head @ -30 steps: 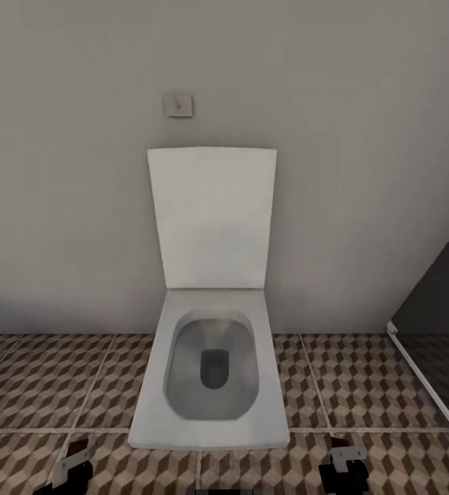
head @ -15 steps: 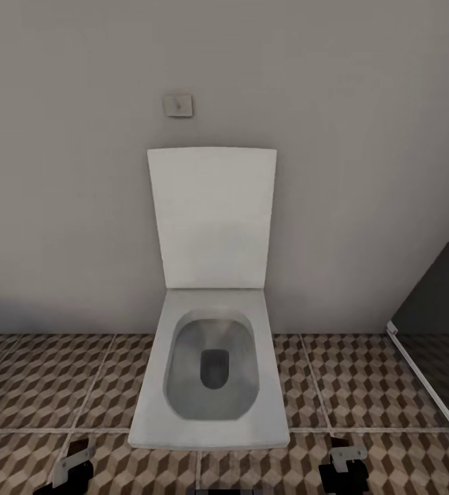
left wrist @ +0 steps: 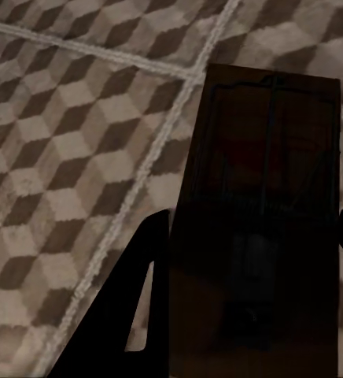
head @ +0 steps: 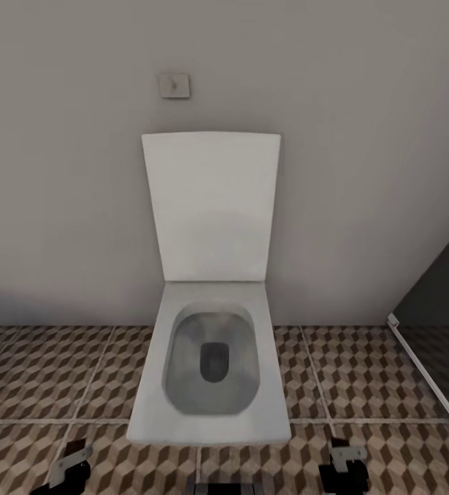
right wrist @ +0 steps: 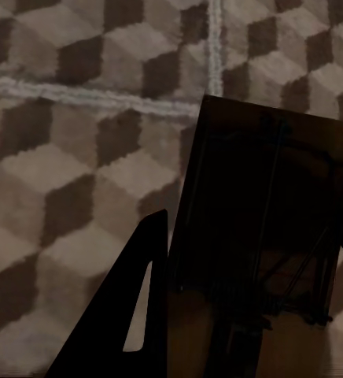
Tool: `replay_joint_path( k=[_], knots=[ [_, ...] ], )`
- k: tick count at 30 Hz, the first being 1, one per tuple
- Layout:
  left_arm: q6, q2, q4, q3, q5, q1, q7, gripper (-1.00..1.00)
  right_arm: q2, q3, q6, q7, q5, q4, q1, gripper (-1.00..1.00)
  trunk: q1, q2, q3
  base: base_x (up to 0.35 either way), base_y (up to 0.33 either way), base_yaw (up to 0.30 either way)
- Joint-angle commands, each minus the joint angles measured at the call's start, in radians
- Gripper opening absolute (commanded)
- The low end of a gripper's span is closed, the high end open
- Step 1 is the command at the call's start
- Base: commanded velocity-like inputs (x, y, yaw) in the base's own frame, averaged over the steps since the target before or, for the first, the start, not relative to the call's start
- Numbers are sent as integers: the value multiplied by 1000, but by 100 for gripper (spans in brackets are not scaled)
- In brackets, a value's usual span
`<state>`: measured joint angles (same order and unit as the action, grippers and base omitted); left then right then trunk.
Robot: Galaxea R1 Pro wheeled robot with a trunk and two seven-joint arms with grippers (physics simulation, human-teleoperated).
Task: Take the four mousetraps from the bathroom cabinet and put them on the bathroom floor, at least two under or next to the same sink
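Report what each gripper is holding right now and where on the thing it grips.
Each holds one mousetrap between its jaws, gripped at the near end, with the far end sticking out over the floor: left gripper holds a mousetrap, right gripper holds another mousetrap.

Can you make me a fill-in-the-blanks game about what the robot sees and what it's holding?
1. The toilet in front of the robot has its lid standing ____.
2. The left gripper holds a dark-brown ____ between its fingers.
3. The right gripper holds one too, above the patterned ____.
4. The small square plate is on the ____ above the toilet.

Missing words: up (open); mousetrap; floor; wall
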<state>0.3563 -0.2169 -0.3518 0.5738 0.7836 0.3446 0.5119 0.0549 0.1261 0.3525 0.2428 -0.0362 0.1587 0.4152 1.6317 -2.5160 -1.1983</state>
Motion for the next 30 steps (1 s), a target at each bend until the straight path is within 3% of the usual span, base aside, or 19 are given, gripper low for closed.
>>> replay_joint_path(
  k=[1, 11, 14, 18, 23, 26, 30],
  knots=[
    [2, -4, -1, 8, 6, 1, 10, -100, 0, 7, 0, 6, -2, -1, 1, -100, 0, -1, -5, 0, 0, 0],
    [3, -10, -2, 5, 6, 1, 16, -100, 0, 6, 1, 6, -2, -1, 1, -100, 5, -3, -43, 0, 0, 0],
    [2, -24, -16, 3, 7, 1, 15, -100, 1, 4, 2, 6, -3, 6, 1, -100, 6, -4, -55, 0, 0, 0],
    [-4, -55, -82, -1, 7, 1, 11, -100, 6, 2, 1, 6, -3, 66, 1, -100, 8, -5, -71, 0, 0, 0],
    [-5, -65, -147, -2, 6, 6, 11, -100, 12, -1, 2, 6, -2, 153, 1, -100, 10, -5, -86, 0, 0, 0],
    [-4, -67, -203, -3, -60, 15, 8, -100, 12, -2, 0, 6, -3, 225, 1, -100, 10, -5, -86, 0, 0, 0],
    [-17, -61, -217, -3, -100, 34, -10, -100, 13, -1, -6, 5, -4, 243, 4, -100, 10, -5, -86, 0, 0, 0]
  ],
)
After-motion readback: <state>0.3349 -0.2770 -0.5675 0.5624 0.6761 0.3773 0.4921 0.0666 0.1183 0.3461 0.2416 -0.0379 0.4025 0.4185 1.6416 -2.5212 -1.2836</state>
